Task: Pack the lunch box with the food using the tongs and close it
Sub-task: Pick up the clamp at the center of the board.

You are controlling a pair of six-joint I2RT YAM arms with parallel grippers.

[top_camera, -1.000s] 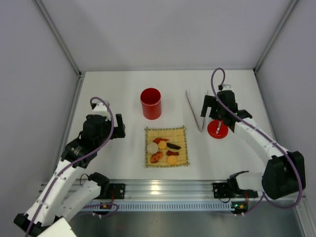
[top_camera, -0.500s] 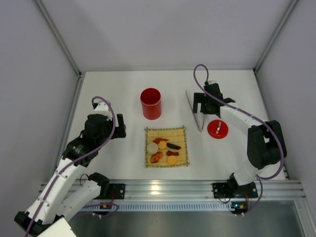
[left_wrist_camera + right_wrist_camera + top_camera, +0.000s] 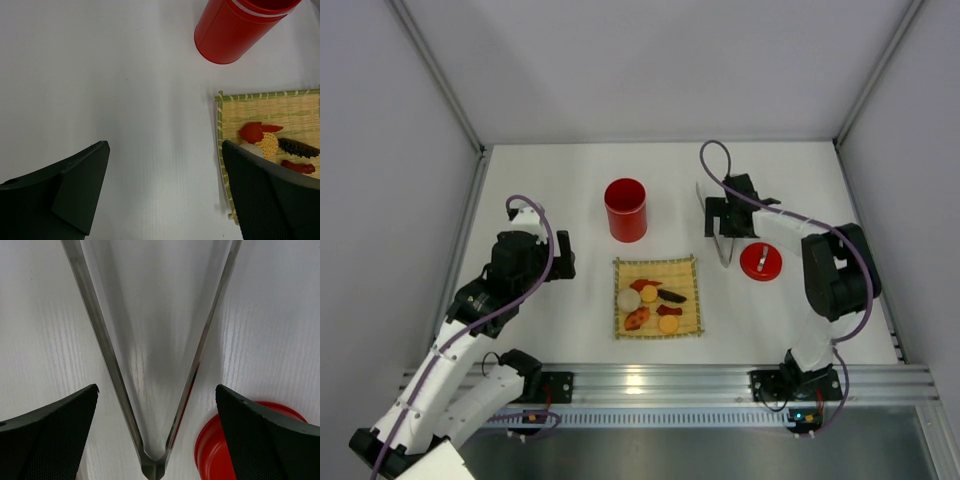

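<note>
The red lunch box (image 3: pixel 626 209) stands open and upright behind the bamboo mat (image 3: pixel 658 297); it also shows in the left wrist view (image 3: pixel 235 27). Its red lid (image 3: pixel 760 261) lies flat to the right. The food (image 3: pixel 650 300) lies in several small pieces on the mat. The silver tongs (image 3: pixel 724 255) lie flat between box and lid, joint end nearest me. My right gripper (image 3: pixel 725 216) hovers open just above them, straddling both arms (image 3: pixel 97 325) near the joint, gripper (image 3: pixel 156 390) touching nothing. My left gripper (image 3: pixel 556 256) is open and empty, left of the mat (image 3: pixel 260 102).
White walls enclose the table on three sides. The lid's rim (image 3: pixel 240 452) sits close beside the right finger (image 3: pixel 270 435). The food (image 3: pixel 260 141) sits across the mat's middle and near part, next to my left gripper's (image 3: pixel 164 150) right finger.
My right arm has swung left, from above the lid to above the tongs, staying open. The left arm has barely moved.
</note>
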